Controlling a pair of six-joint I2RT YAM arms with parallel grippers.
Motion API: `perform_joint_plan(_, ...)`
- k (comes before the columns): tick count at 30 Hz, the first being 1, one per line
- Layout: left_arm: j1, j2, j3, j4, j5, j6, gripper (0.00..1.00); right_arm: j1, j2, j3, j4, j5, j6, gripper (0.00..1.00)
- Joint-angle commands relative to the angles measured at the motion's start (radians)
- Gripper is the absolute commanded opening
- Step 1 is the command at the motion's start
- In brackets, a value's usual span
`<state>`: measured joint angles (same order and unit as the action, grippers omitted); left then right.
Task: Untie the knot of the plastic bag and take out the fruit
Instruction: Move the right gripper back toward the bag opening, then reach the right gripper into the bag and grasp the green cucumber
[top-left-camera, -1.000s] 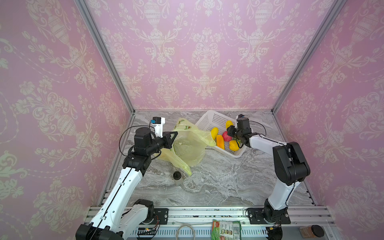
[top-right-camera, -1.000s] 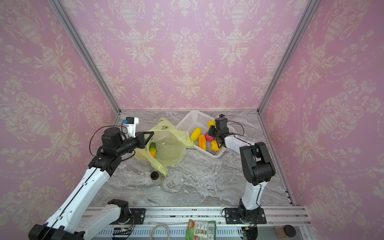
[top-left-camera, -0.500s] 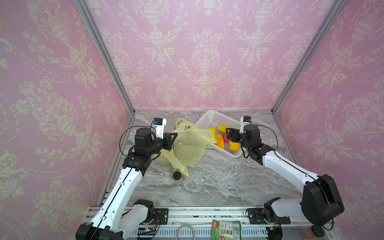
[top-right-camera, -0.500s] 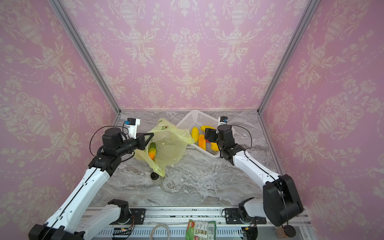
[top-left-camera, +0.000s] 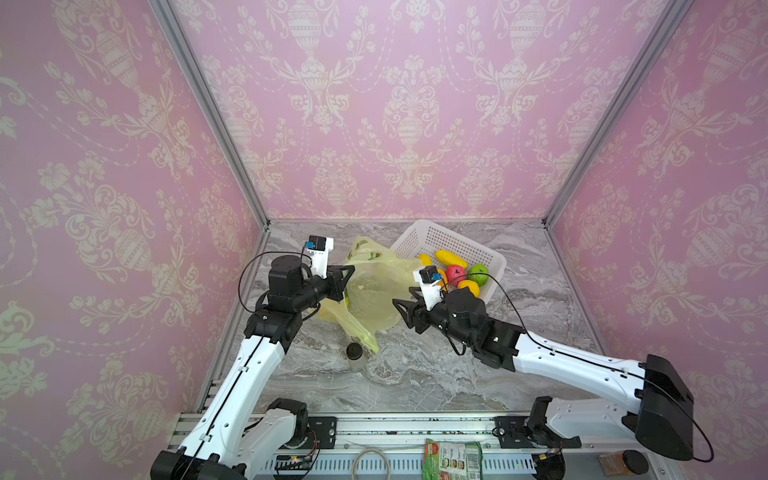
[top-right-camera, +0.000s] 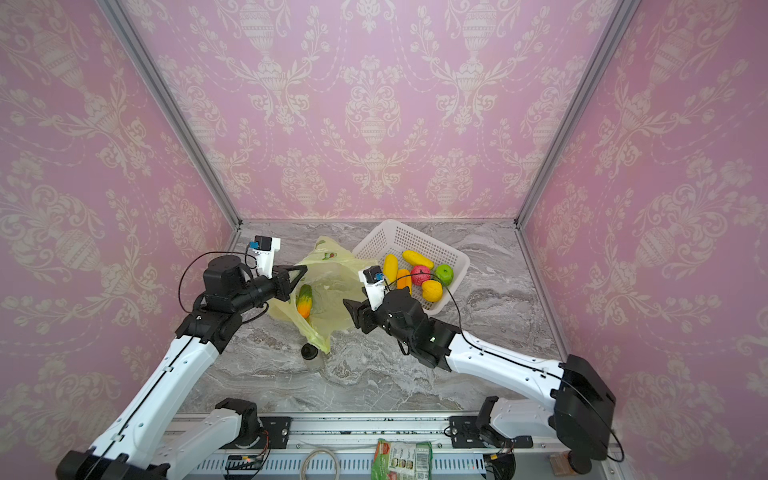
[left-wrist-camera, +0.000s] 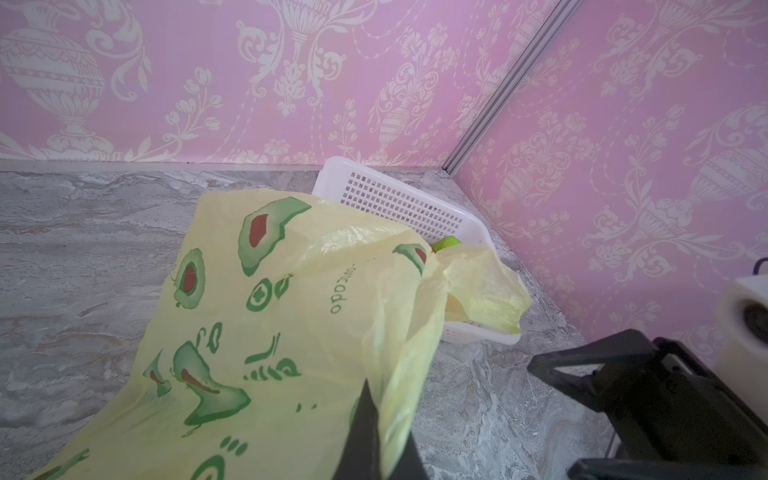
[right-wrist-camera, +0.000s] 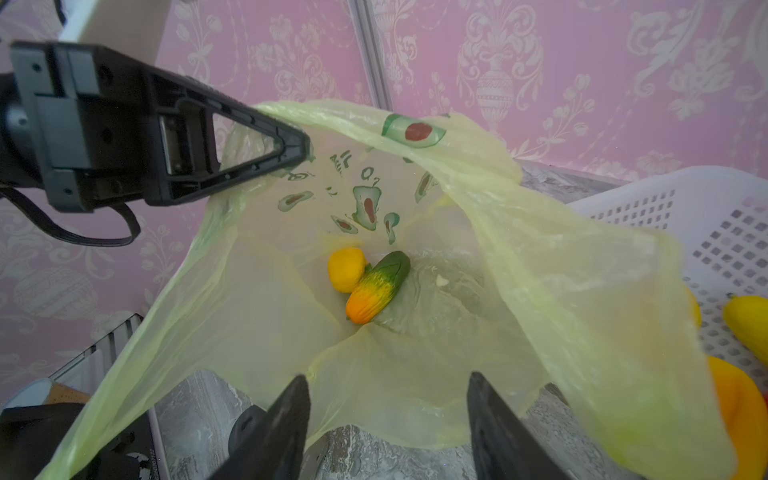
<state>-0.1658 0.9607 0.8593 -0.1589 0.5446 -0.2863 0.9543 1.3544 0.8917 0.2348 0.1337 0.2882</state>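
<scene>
left claw (top-left-camera: 350, 272): closed hard on the upper rim of the plastic bag (top-left-camera: 370, 291), holding that edge up off the table (top-left-camera: 415, 374); thin yellow-green film bunched at its closed tips in the left wrist view.
right claw (right-wrist-camera: 387, 378): jaws parted to a middling gap, gripping nothing; pointed into the bag mouth, just short of its lower rim.
plastic bag: left of centre on the table, between the 2 claws; mouth gaping toward the right claw, avocado prints on the outer skin; 1 edge draped against the white basket (top-left-camera: 436, 243), 1 strap-like tail trailing down toward the front.
fruit in bag: 2 pieces at the bottom, touching: green-orange oblong fruit (right-wrist-camera: 376, 289) and round yellow fruit (right-wrist-camera: 345, 269) tucked behind it.
fruit in basket: 6 pieces in a top view, huddled at the near end: long yellow fruit (top-right-camera: 417, 259), upright yellow fruit (top-right-camera: 390, 266), orange fruit (top-right-camera: 404, 280), pink-red fruit (top-right-camera: 420, 275), green apple (top-right-camera: 444, 274), yellow-orange fruit (top-right-camera: 432, 290).
white basket: back right of the table, touching the bag's draped edge.
small dark-capped jar (top-left-camera: 354, 353): on the table, just beside the bag's trailing tail.
green snack packet (top-left-camera: 453, 457): on the front rail, well apart from the bag.
</scene>
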Motion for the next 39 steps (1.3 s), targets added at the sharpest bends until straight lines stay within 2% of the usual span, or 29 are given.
perform_joint_plan(1,0.009,-0.014,-0.004,-0.001,0.02,0.027,0.0,0.0,0.126,0.102,0.017,-0.044,0.035,0.57)
perform_joint_plan(8,0.01,-0.012,-0.006,0.012,0.041,0.015,0.0,-0.002,0.475,0.349,-0.015,-0.068,0.112,0.53)
perform_joint_plan(12,0.011,-0.022,-0.008,0.018,0.045,0.012,0.0,-0.005,0.641,0.478,-0.028,-0.085,0.143,0.59)
perform_joint_plan(18,0.014,-0.02,-0.009,0.028,0.054,0.002,0.0,-0.012,0.804,0.617,-0.03,-0.057,0.195,0.73)
perform_joint_plan(21,0.014,-0.018,-0.011,0.031,0.058,-0.002,0.0,-0.018,0.875,0.699,-0.061,-0.059,0.22,0.77)
perform_joint_plan(28,0.014,-0.017,-0.013,0.042,0.066,-0.01,0.0,-0.019,0.979,0.813,-0.113,-0.076,0.254,0.8)
perform_joint_plan(39,0.015,-0.02,-0.014,0.042,0.063,-0.012,0.0,-0.015,1.03,0.817,-0.13,-0.041,0.3,0.78)
